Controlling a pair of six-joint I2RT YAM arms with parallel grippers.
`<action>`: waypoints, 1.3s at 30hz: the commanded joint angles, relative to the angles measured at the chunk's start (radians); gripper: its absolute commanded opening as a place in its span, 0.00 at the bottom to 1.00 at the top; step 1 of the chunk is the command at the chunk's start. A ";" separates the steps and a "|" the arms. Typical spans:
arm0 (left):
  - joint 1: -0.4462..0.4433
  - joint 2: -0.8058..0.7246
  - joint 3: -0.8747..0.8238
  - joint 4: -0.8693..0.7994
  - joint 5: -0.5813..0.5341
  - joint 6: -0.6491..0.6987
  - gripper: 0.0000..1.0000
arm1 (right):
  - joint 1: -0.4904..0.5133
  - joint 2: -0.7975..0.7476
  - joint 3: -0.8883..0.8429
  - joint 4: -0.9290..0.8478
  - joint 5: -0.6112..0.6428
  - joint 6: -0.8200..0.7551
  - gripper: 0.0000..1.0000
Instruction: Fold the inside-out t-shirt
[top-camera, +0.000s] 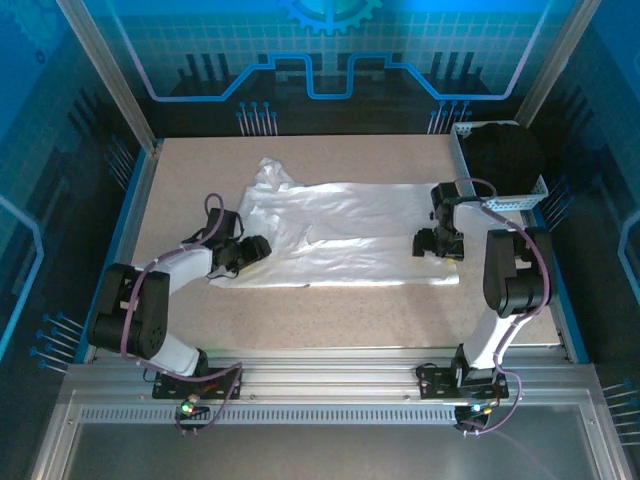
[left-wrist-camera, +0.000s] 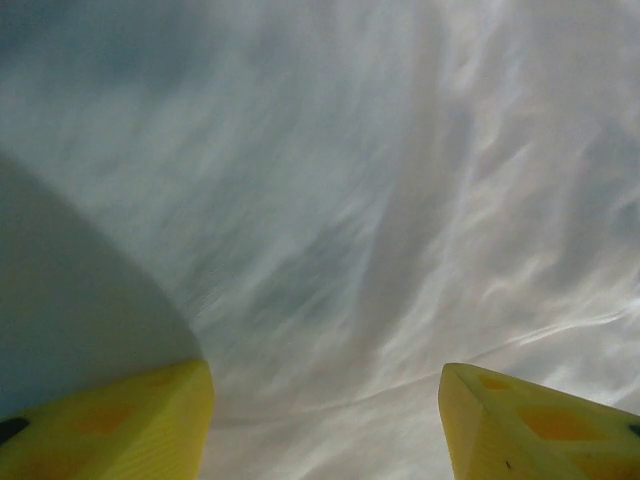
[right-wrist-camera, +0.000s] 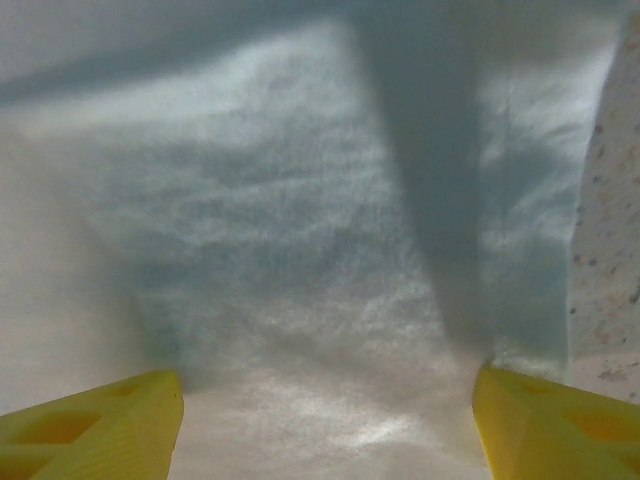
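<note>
Your table (top-camera: 330, 315) carries the t-shirt (top-camera: 350, 225) across its middle, lying left to right as a long white band. It looks already doubled lengthwise, which is probably why it sits so narrow and flat. Its left end is wider and rumpled at the far side, where a sleeve seems bunched. Its right end stops in a fairly straight edge with bare tabletop just beyond.

The black garment (top-camera: 505, 155) sits apart in the tray (top-camera: 500, 203) at the far right corner, well clear of your fold.

Your left gripper (top-camera: 255, 248) is over the near left part of the cloth and your right gripper (top-camera: 437, 243) is over the right end. One at each end would suit lifting an end and carrying it across.

Neither has hold of anything. On the left wrist view the yellow fingers (left-wrist-camera: 120, 430) stand wide apart with wrinkled cloth lying loose between them. On the right wrist view the fingers (right-wrist-camera: 560, 425) are spread just as wide over flat cloth, close to its right edge.

I judge you are between grasps, so pinch the layers together before you lift.
</note>
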 joint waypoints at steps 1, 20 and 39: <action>0.008 -0.029 -0.070 -0.027 0.022 -0.034 0.62 | 0.006 0.022 -0.017 -0.076 0.011 -0.001 0.77; 0.008 -0.330 -0.058 -0.014 -0.082 -0.150 0.64 | 0.059 -0.227 -0.124 0.120 -0.173 0.108 0.76; 0.105 0.019 -0.071 0.065 0.008 -0.147 0.62 | 0.053 -0.048 -0.139 0.111 -0.325 0.139 0.71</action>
